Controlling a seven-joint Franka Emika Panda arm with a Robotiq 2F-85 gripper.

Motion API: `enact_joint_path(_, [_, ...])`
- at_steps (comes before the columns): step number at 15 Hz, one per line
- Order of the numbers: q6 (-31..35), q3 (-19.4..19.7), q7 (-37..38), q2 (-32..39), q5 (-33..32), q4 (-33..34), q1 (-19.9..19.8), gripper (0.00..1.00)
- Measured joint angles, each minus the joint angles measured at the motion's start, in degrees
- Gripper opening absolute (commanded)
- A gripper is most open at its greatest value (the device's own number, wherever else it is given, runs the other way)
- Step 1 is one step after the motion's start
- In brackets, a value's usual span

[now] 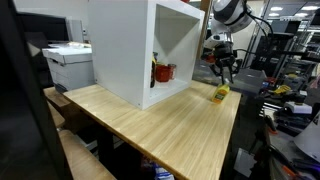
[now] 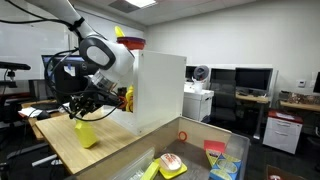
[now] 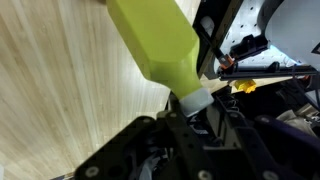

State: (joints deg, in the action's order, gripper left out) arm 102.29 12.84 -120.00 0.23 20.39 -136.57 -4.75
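We see the gripper [image 3: 188, 112] closed on the yellow-green bottle [image 3: 155, 40], and the grip sits at the very top end. In the wrist view the pale cap [image 3: 194, 99] is wedged between the dark fingers [image 3: 135, 135], and the whole body of the bottle runs out at an angle from them across the wood grain. The relation that matters is therefore simple. The bottle lies directly beyond the fingertips, its long axis is at an angle to the line of the gripper, and nothing stands between the two. In both exterior views the gripper [image 1: 221, 72] comes down from above and the bottle [image 1: 219, 94] hangs below it, cap up and base down, leaning a little off upright rather than standing square. The base is right at the surface of the wooden table [image 1: 150, 125], but we cannot tell whether it touches the wood or is just clear of it. The bottle [image 2: 86, 133] is near the table's edge in an exterior view, under the gripper [image 2: 82, 112]. It is just beside the open side of the white cabinet [image 1: 140, 50], not inside it. A red thing [image 1: 163, 72] sits inside that cabinet, well apart from the bottle.
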Motion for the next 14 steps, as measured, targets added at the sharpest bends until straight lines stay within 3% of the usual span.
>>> enact_joint_path(4, [-0.2,-0.3,0.0,1.2,0.3,1.2,-1.0,0.62])
enact_joint_path(10, [0.2,-0.3,0.2,1.3,0.3,1.8,-3.0,0.98])
enact_joint_path(14, [10.3,-0.6,5.6,-1.3,0.3,-0.2,-3.4,1.0])
